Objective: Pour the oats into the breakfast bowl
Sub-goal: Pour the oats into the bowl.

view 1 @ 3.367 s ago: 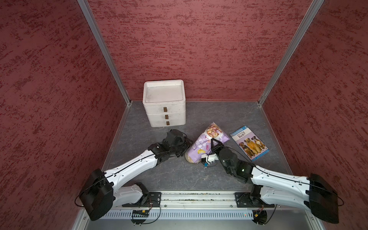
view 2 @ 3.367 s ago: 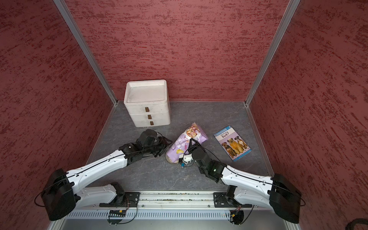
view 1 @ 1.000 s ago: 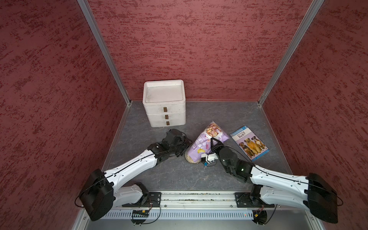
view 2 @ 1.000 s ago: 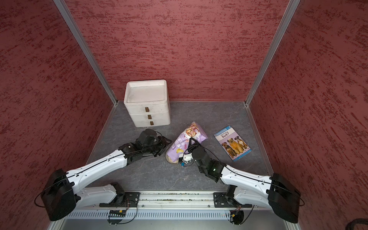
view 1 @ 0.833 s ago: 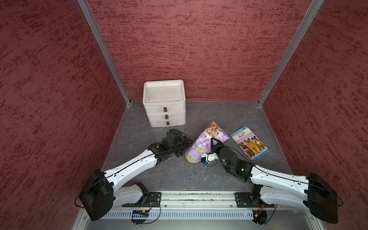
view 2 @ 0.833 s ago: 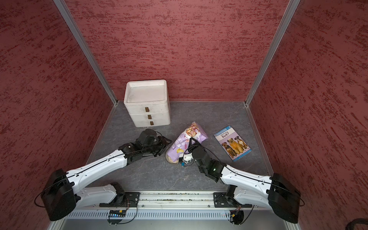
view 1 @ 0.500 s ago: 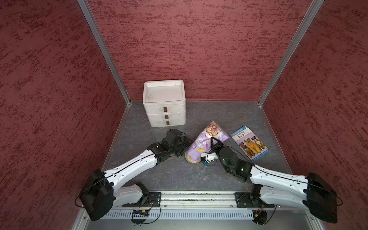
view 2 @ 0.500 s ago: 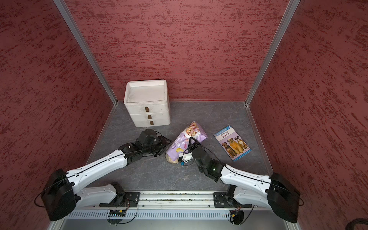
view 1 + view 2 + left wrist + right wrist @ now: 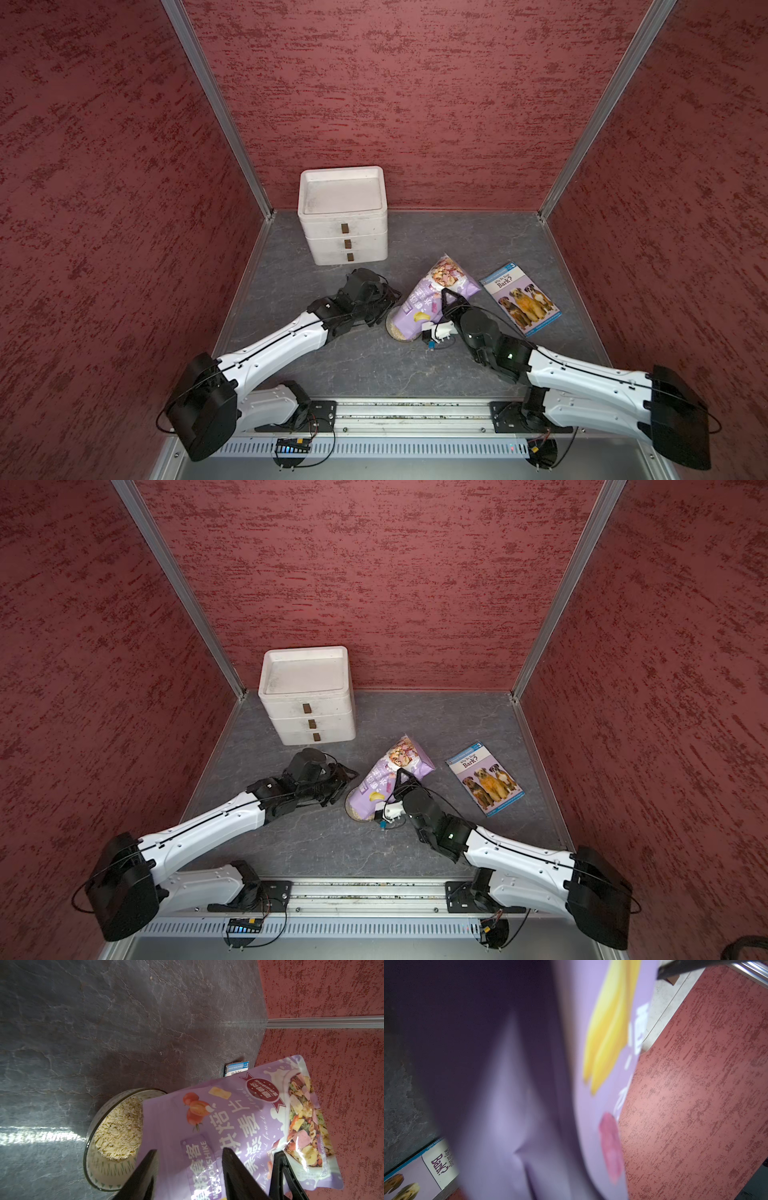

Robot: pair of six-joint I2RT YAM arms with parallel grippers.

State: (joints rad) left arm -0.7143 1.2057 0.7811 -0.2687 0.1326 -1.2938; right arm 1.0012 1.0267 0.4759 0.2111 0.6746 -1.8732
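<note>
Both arms reach inward; right claw (image 9: 448, 296) clamps the tilted pouch (image 9: 419, 303), left claw (image 9: 189, 1150) unclear.

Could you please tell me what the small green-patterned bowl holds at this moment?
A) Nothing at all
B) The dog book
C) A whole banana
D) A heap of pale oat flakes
D: the left wrist view shows pale oats heaped inside the bowl, which the tipped pouch partly hides.
</note>
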